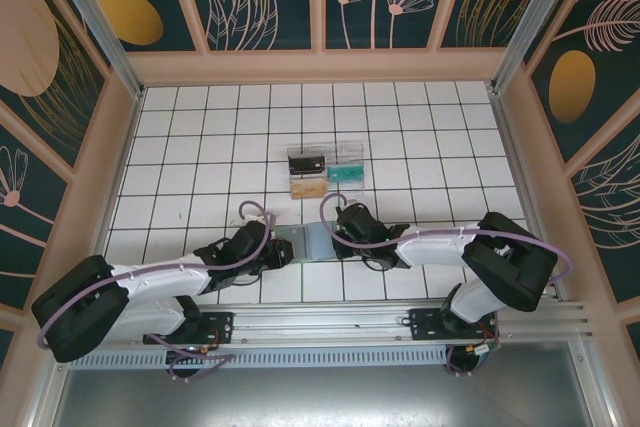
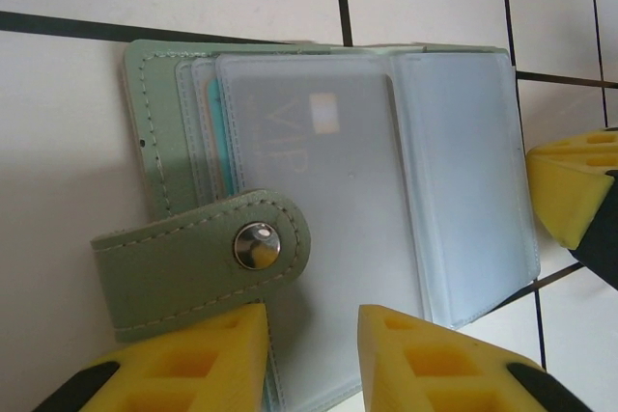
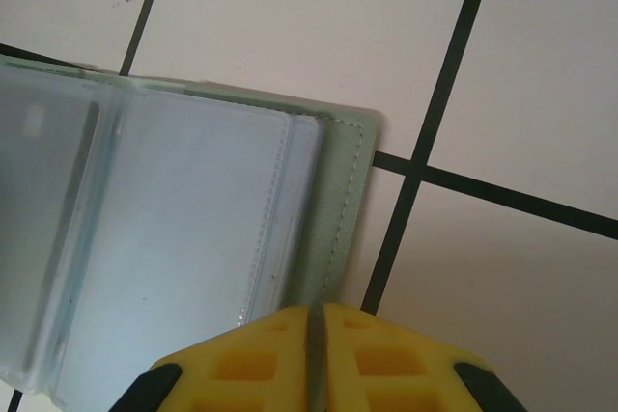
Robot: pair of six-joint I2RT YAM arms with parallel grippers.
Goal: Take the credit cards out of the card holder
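Left gripper point(image 2: 311, 320) maybe ajar; right point(image 3: 317, 314) pinched

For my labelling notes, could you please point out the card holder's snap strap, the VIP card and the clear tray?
snap strap point(image 2: 174, 267): left wrist view, middle of the green flap.
VIP card point(image 2: 309, 190): left wrist view, middle of its face.
clear tray point(image 1: 355, 150): top external view, far right corner.

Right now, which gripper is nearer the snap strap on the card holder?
Left. The left gripper sits beside the snap strap; the right gripper clamps the opposite edge of the card holder.
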